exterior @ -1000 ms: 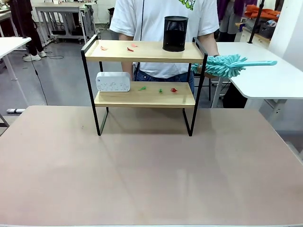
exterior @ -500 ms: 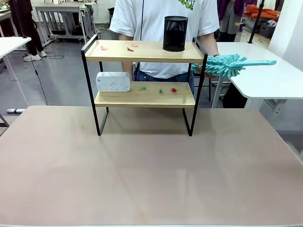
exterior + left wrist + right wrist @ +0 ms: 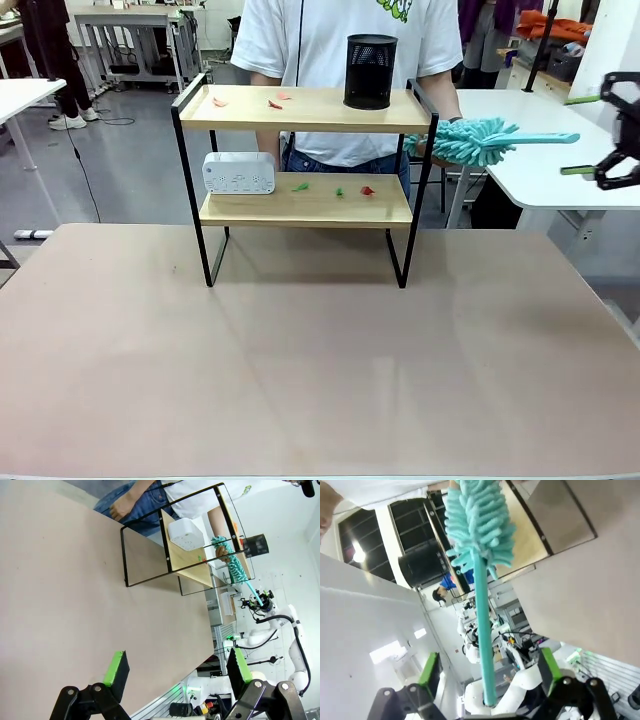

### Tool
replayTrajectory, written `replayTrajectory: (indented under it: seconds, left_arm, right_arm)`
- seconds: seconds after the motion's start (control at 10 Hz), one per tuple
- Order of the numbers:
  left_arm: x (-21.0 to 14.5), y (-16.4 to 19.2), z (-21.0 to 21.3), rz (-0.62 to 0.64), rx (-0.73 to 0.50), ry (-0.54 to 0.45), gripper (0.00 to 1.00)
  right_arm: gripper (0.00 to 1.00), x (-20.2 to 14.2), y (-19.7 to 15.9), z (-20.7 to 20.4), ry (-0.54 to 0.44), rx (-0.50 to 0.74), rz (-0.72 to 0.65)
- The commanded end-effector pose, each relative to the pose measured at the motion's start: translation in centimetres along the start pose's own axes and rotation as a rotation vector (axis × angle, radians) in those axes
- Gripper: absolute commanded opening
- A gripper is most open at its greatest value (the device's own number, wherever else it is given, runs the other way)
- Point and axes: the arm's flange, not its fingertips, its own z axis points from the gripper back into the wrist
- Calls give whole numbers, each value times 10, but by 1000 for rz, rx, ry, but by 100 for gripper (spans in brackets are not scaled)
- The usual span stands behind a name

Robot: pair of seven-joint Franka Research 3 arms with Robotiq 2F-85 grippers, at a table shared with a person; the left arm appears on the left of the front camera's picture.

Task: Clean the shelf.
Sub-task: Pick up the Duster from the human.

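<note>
The shelf [image 3: 305, 205] stands at the far side of the surface [image 3: 320, 380], well apart from both my claws. Paper scraps [image 3: 274, 103] lie on its upper board and more on the lower one. A black mesh cup [image 3: 370, 70] stands on top and a white box [image 3: 239, 172] below.

The person's hand [image 3: 221, 553] holds out a teal duster [image 3: 470, 140], handle toward me. My right claw [image 3: 572, 135] hangs at the handle's end with its fingers spread wide. In the right wrist view the handle runs up between the pads without touching either. My left claw [image 3: 176, 662] is spread too, holding nothing, well above the surface.

The handle is thin and smooth, and I am only at its very tip. If I clamp there, the fluffy head's weight may lever it out of my pads. If I pull before the person lets go, it may twist or drop.

Later, a broad sweep along the top board could knock the cup off. A careless entry could also catch the black frame and shove the light shelf.
</note>
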Motion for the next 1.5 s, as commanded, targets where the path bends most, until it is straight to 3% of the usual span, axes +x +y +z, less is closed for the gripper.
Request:
replayTrajectory:
  seconds: [0.0, 0.2, 1.0, 1.1, 1.2, 1.3, 1.4]
  left_arm:
    - [1, 0, -1, -26, -24, -17, 100]
    - [1, 0, -1, -26, -24, -17, 100]
    - [1, 0, -1, -26, -24, -17, 100]
    - [1, 0, -1, -26, -24, -17, 100]
    - [1, 0, -1, -26, -24, -17, 100]
    - [1, 0, -1, -26, -24, -17, 100]
    - [1, 0, -1, -26, -24, -17, 100]
  right_arm:
    - [100, 2, 16, -29, 66, -41, -25]
    - [100, 9, 19, -44, 82, -53, -16]
    - [100, 14, 15, -34, 40, -29, 4]
    - [52, 15, 14, -33, 26, -35, 18]
    - [40, 15, 14, -33, 30, -35, 17]
    - [0, 15, 14, -33, 28, -35, 16]
    - [0, 15, 14, -33, 26, -34, 16]
